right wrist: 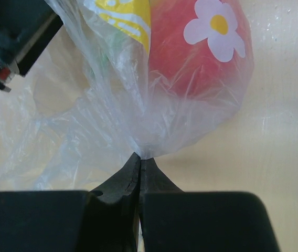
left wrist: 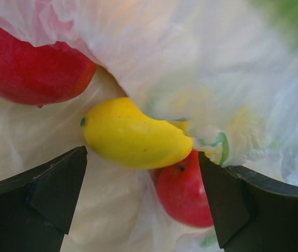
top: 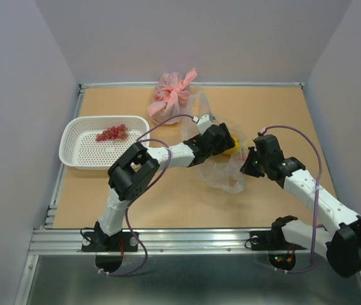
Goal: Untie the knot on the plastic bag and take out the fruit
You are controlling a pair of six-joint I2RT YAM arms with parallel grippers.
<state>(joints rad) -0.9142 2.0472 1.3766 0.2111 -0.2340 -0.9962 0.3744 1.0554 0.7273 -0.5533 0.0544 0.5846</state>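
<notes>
The clear plastic bag (top: 222, 170) lies open at mid table; no tied knot shows. My left gripper (top: 226, 141) is inside the bag's mouth, open, with the yellow mango-shaped fruit (left wrist: 136, 134) and a red round fruit (left wrist: 185, 191) between its fingers (left wrist: 49, 191). Another red round fruit (left wrist: 28, 68) lies at the upper left. My right gripper (right wrist: 141, 157) is shut on a pinch of the plastic bag (right wrist: 154, 126) at its near right side, below a red fruit (right wrist: 201, 47). A red grape bunch (top: 112, 133) lies in the white basket (top: 72, 151).
A pink tied bag (top: 171, 96) lies at the back, just behind the clear bag. The white basket stands at the left. The table has raised walls at the back and both sides.
</notes>
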